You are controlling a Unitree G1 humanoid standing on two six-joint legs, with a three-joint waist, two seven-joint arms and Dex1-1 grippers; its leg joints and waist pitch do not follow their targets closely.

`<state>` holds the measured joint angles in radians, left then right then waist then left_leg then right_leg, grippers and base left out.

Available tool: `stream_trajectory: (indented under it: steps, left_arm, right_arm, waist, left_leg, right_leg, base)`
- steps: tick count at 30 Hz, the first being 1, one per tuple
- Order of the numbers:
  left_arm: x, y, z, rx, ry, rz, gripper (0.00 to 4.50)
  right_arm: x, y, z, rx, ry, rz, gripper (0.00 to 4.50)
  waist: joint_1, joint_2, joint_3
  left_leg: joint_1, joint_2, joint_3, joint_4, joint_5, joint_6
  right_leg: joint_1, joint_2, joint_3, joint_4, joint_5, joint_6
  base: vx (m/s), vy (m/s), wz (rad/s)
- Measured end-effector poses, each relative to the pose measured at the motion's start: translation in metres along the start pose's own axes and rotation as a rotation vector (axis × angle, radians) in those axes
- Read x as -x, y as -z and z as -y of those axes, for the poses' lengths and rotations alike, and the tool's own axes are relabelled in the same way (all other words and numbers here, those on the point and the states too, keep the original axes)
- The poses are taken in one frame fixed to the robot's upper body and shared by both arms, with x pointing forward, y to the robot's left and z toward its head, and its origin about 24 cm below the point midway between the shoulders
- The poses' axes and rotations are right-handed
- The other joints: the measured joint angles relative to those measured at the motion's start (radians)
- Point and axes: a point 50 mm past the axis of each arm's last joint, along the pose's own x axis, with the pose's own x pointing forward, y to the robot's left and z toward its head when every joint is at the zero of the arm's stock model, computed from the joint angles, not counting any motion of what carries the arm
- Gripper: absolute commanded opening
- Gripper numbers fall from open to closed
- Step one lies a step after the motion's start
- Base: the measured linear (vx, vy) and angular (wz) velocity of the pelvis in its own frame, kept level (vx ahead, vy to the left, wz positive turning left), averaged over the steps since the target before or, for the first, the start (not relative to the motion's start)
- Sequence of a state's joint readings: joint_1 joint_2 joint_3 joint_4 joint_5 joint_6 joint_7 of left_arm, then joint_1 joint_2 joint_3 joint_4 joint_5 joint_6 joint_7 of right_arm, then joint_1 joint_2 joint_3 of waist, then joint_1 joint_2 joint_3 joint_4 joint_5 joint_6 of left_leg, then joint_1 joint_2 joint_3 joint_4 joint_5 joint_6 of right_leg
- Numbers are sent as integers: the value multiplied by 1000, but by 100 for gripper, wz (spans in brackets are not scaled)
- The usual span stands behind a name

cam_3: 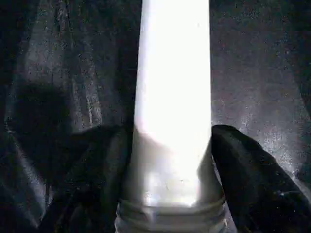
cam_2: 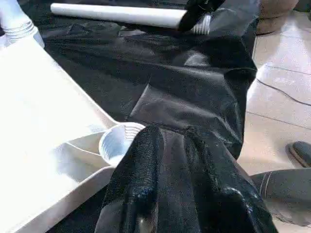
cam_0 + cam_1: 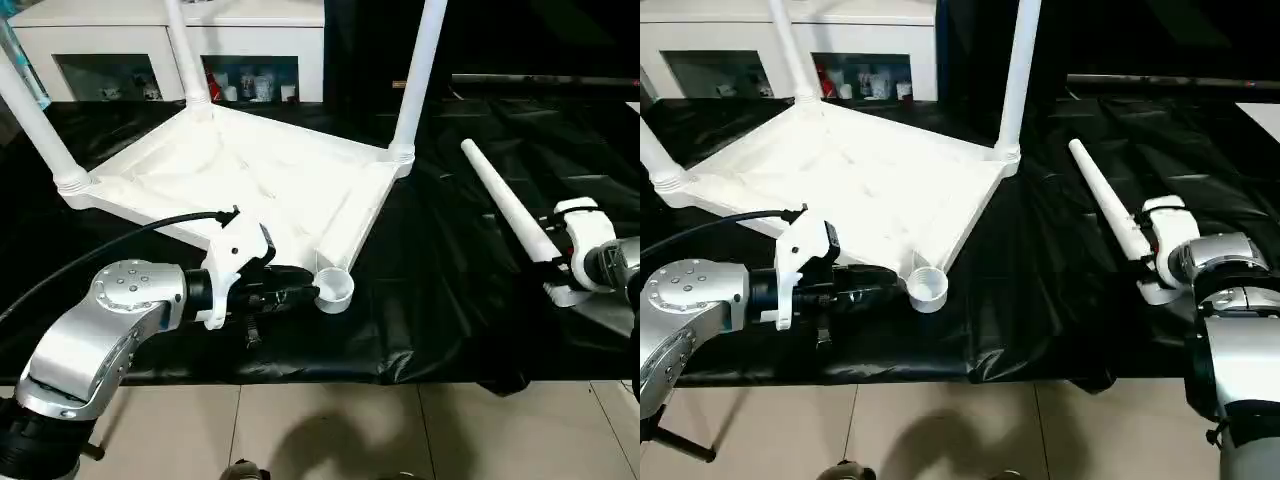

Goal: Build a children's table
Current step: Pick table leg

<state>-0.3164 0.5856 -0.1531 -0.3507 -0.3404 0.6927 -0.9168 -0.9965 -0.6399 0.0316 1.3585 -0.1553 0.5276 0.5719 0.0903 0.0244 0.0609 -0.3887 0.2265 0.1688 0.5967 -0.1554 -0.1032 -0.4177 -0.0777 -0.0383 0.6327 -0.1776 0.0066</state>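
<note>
Table top (image 3: pixel 250 175): upside down on the black cover (image 3: pixel 440 300), centre-left of the head view, rim up.
Legs fitted: three stand in corner sockets, one at far left (image 3: pixel 35 120), one at upper centre (image 3: pixel 187 55), one right of centre (image 3: pixel 418 75).
Open socket (image 3: pixel 334 287): the near corner, lower centre, without a leg.
Fourth leg (image 3: pixel 505 210): lies on the cover at right, well apart from the top, thin end pointing up the frame.
Left gripper (image 3: pixel 300 297): fingers narrow, tips right at the open socket's rim; whether they pinch it I cannot tell.
Right gripper (image 1: pixel 170 160): a finger on each side of the loose leg near its threaded end; whether it is clamped I cannot tell.
Progress: roughly three quarters done.
Left to do: lift the last leg, carry it over, seat it in the open socket.
</note>
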Motion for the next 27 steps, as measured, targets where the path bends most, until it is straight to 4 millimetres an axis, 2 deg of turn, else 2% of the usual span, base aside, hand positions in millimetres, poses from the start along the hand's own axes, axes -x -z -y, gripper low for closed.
stream_trajectory:
  steps: [7,12,15,18,21,22,25,27]
  left_arm:
    - [0,0,0,1,-5,1,109]
    - [-4,0,-5,1,-39,23,109]
    - [-10,0,-15,11,-112,65,109]
    - [-11,-1,-23,26,-179,94,145]
    - [-14,0,-34,88,-267,140,148]
    - [-16,-2,-35,101,-276,160,164]
    - [-25,-11,-38,150,-285,242,186]
    - [-30,-20,-41,166,-288,282,211]
  right_arm:
    - [0,2,1,-11,9,-9,212]
    - [-3,5,2,-142,22,54,195]
    - [-6,3,-2,-214,15,119,194]
    - [-9,1,-5,-253,11,170,194]
    - [-12,-9,-10,-318,9,328,193]
    - [-11,-14,-12,-334,-7,390,193]
    - [-1,-34,-19,-364,-104,622,193]
    - [5,-43,-31,-372,-205,753,193]
  waist:
    - [1,-6,-2]
    - [0,-15,-4]
    - [-2,-19,-3]
    - [-7,-21,-3]
    - [-7,-21,-3]
    - [-8,-21,-3]
    - [-3,-21,-3]
    - [-2,-22,-3]
  left_leg:
    - [0,0,0,2,0,1]
    - [0,0,0,3,0,1]
    - [0,0,0,4,0,1]
    - [1,0,0,5,0,1]
    - [0,0,1,5,0,1]
    - [0,0,1,5,0,1]
    - [0,0,1,5,0,1]
    - [0,1,0,5,0,1]
  right_leg:
    - [1,0,0,0,0,0]
    - [1,0,0,1,0,0]
    - [1,0,0,2,0,0]
    - [0,0,1,5,0,0]
    - [-4,-1,1,7,-1,2]
    - [-4,-1,1,8,-1,2]
    - [-4,-1,0,9,-1,1]
    - [-3,-1,0,8,-1,2]
  base:
    - [0,0,0]
    - [0,0,0]
    - [0,0,0]
    - [0,0,0]
    - [0,0,0]
    - [0,0,0]
    - [0,0,0]
    - [0,0,0]
